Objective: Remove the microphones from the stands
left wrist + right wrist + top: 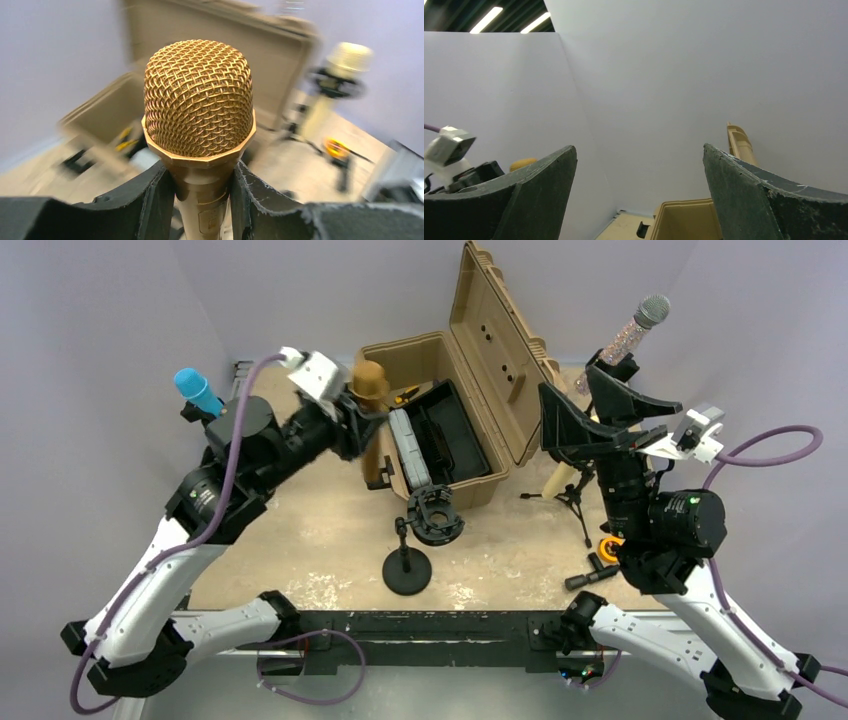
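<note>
Gripping the gold microphone [198, 100] on its handle just below the mesh head, left end effector [200, 172] closed snug, fingers [145, 210] pressing both sides. Holding it head-up above the surface [330, 530], just beside the front-left corner of the open tan case [480, 370] (left wrist background smeared, details unreadable). Keeping well apart from the black stand [407, 570], which sits on its round base nearer the arms, clip [435, 515] not touching the microphone. Holding the right end effector [639, 147] raised and spread wide, only wall, part of the case's box and a bit of the table top showing between its 2 fingers. Also logging 3 other microphones: 1 blue [197, 390] far left, 1 cream right of the case, 1 glittery [640, 325] far right.
</note>
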Robot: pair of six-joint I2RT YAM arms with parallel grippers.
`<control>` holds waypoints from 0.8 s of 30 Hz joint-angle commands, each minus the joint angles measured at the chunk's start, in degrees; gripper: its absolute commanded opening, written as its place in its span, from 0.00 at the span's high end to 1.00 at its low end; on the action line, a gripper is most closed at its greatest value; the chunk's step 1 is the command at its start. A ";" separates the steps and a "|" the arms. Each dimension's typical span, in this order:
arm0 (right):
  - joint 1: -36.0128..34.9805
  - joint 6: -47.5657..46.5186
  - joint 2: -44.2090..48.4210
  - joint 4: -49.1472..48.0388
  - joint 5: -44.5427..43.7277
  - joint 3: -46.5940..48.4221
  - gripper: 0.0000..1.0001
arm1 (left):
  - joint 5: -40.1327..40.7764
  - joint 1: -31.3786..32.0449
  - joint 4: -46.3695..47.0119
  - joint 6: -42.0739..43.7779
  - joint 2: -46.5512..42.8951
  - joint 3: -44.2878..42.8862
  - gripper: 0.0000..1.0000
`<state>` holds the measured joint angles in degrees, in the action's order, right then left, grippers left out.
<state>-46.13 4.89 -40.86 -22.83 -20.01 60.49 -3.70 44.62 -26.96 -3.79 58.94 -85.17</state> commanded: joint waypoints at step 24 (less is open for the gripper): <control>-0.10 0.08 -1.69 -2.77 0.84 -1.42 0.05 | 0.47 -33.68 -17.51 -35.24 29.94 8.57 1.00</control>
<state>-46.13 4.95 -42.33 -23.81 -19.79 59.35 4.43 12.75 -46.57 -36.10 83.31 -74.19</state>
